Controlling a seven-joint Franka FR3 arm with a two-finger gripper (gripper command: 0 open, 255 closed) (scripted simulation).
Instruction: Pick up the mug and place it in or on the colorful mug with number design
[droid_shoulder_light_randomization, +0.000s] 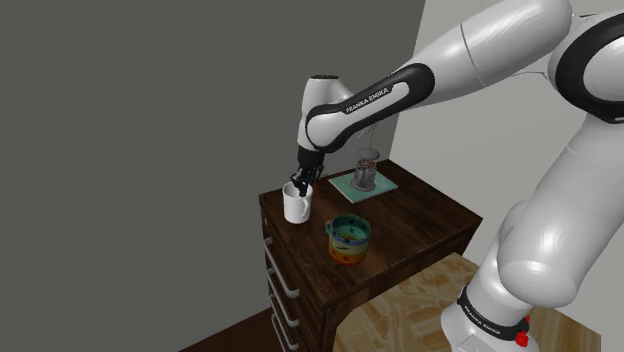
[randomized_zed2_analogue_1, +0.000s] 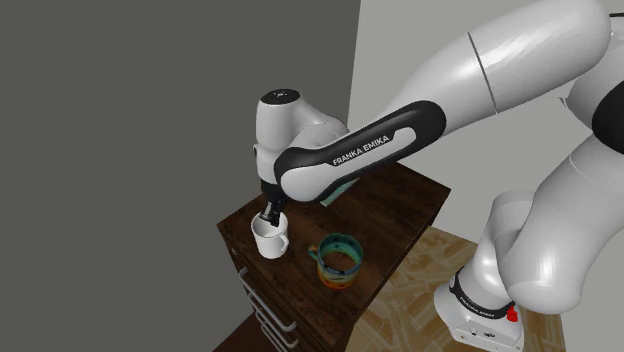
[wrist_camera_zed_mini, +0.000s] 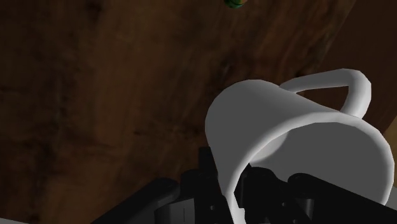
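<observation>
A plain white mug (droid_shoulder_light_randomization: 297, 207) (randomized_zed2_analogue_1: 271, 240) stands near the far left corner of a dark wooden cabinet top (droid_shoulder_light_randomization: 420, 215) in the shoulder view. My black gripper (droid_shoulder_light_randomization: 301, 186) (randomized_zed2_analogue_1: 268, 217) comes down from above and is shut on the mug's rim, one finger inside the cup and one outside. The wrist view shows the white mug (wrist_camera_zed_mini: 286, 133) close up, its handle pointing away from the gripper (wrist_camera_zed_mini: 254, 191). I cannot tell whether the mug's base touches the wood. The colourful striped mug (droid_shoulder_light_randomization: 348, 239) (randomized_zed2_analogue_1: 338, 260) stands upright a short way off, nearer the cabinet's front edge.
A glass vessel on a teal mat (droid_shoulder_light_randomization: 366, 172) stands at the back of the cabinet top, under my arm. The cabinet has drawers with pale handles (droid_shoulder_light_randomization: 285, 280) on its front. A grey wall rises behind, and the floor below is wood (droid_shoulder_light_randomization: 420, 315).
</observation>
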